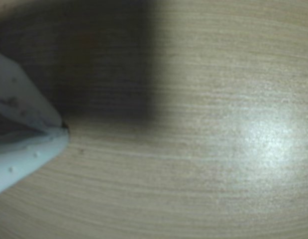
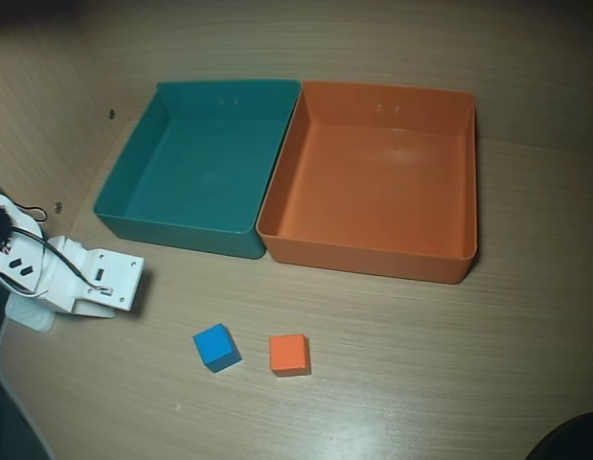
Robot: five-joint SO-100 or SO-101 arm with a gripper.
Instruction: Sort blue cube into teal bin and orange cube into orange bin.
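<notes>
In the overhead view the blue cube (image 2: 216, 346) and the orange cube (image 2: 289, 354) rest side by side on the wooden table near the front, blue on the left. Behind them stand the teal bin (image 2: 152, 228) on the left and the orange bin (image 2: 368, 256) on the right, walls touching, both with nothing inside. My white arm (image 2: 90, 280) sits folded at the left edge, well left of the blue cube. The wrist view shows only blurred wood and my gripper (image 1: 64, 128) at the left, its white fingers (image 1: 24, 99) meeting at the tips with nothing between them.
Wood-grain walls (image 2: 47, 86) rise behind and to the left of the bins. Cables (image 2: 28, 240) run along the arm. A dark rounded object (image 2: 569, 439) cuts into the bottom right corner. Bare table (image 2: 440, 364) lies to the right of the cubes.
</notes>
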